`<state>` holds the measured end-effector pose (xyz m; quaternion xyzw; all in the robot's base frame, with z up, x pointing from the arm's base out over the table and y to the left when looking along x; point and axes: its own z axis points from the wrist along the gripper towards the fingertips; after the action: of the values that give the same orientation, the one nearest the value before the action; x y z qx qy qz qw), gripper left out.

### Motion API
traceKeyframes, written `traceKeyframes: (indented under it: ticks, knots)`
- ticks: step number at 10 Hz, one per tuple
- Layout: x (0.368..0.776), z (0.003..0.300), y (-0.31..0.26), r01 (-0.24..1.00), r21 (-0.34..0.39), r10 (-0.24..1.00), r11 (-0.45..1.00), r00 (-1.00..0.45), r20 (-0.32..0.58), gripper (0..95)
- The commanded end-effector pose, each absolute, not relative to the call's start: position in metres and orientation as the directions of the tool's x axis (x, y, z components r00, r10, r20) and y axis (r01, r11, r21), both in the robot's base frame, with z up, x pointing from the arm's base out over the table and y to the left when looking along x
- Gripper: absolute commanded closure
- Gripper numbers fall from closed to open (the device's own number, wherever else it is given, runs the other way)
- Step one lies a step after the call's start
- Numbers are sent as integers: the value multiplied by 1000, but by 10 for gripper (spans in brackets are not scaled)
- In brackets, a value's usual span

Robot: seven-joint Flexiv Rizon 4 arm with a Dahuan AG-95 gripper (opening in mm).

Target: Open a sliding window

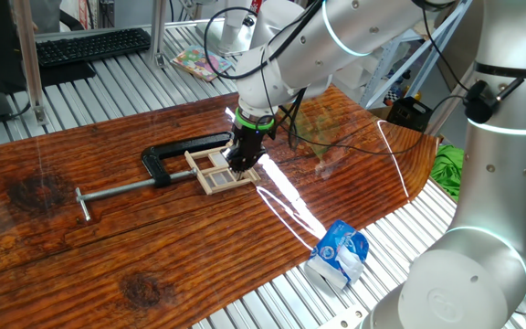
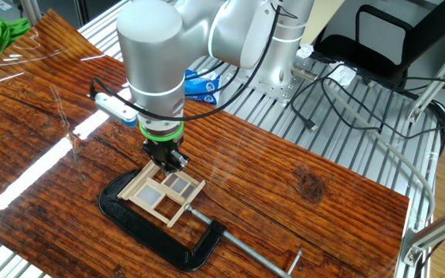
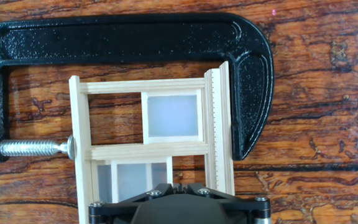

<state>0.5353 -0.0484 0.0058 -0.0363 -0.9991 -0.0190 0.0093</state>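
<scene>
on the left lay the long metal screw bar with its crosswise handle [image 1: 85, 203], running to the black cast c-clamp [image 1: 183, 151], which pinned the small pale wooden sliding window with crossbars and frosted panes [image 1: 217, 171] flat on the glossy red-brown wood-grain tabletop [image 1: 80, 238]. the screw tip pressed one side of the frame, the clamp's curved arm cupped the opposite side.

and there was my two-finger gripper [image 1: 245, 164], straight down on the window's right end, at its edge. jaw state? i could not tell: in the hand view only my black housing showed at the bottom edge, fingertips out of sight, and the fixed views hid the gap.

in the hand view, the frame's long axis ran away from me, toward the clamp's spine. one frosted pane [image 3: 173, 116] sat farther up, another [image 3: 132, 180] right under me; i judged the near one to be the moving sash, though i could not be sure. the open bays beside and beyond it looked like room to slide, the rails as guides.

far right, a crumpled blue-and-white packet [image 1: 340, 252] at the table's edge, well apart.
</scene>
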Motion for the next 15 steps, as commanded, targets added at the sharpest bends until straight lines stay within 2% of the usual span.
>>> traceKeyframes:
  ticks: [1,15]
  knots:
    - [534,6,-47,87,36,86,996,-996,17,950]
    - [533,6,-33,181,49,180,982,-983,22,950]
